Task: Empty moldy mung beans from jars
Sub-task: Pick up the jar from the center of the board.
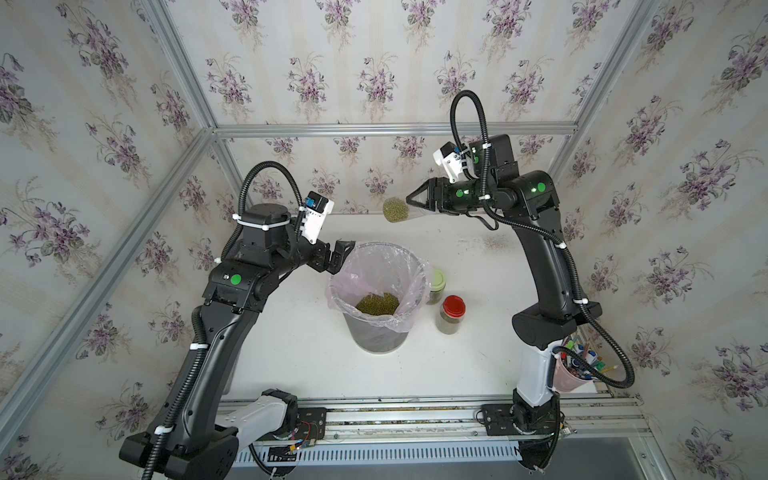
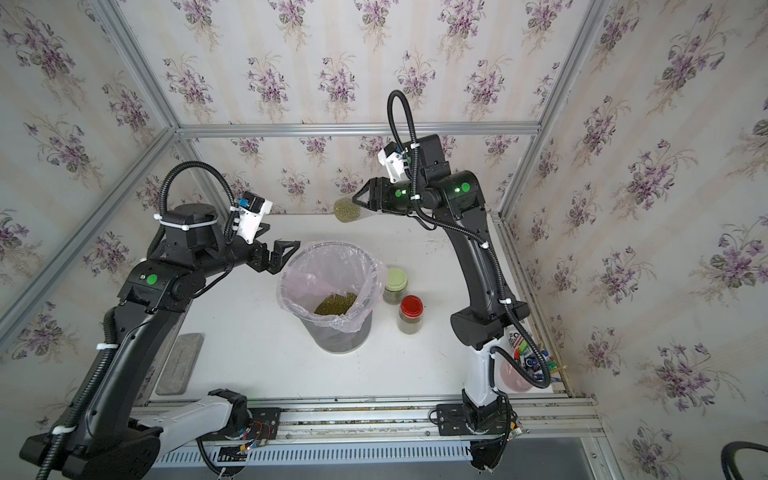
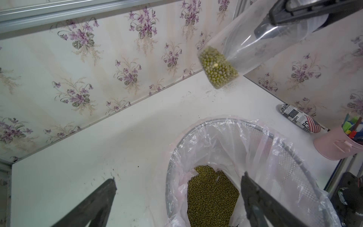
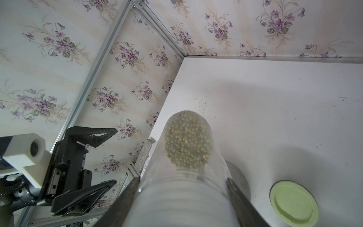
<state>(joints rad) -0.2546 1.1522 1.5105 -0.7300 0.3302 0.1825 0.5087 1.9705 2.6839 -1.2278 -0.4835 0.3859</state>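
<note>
Right fingers (image 1: 417, 197) clamp the tilted jar (image 1: 399, 210), upper centre; left fingers (image 1: 343, 248) gape empty. Best centre it over the bin (image 1: 376, 338) first.

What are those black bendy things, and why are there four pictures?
They are two robot arms with pincer hands called grippers. Two pictures look down from above; two come from cameras on the arms' wrists. On the white table stand a grey mesh bin lined with pink plastic, tiny green beans inside, a clear jar with a pale green lid and a clear jar with a red lid. The right gripper holds a third clear jar in the air, tipped sideways, more green beans bunched at its far end. The left gripper is open and empty, near the bin's rim.
</note>
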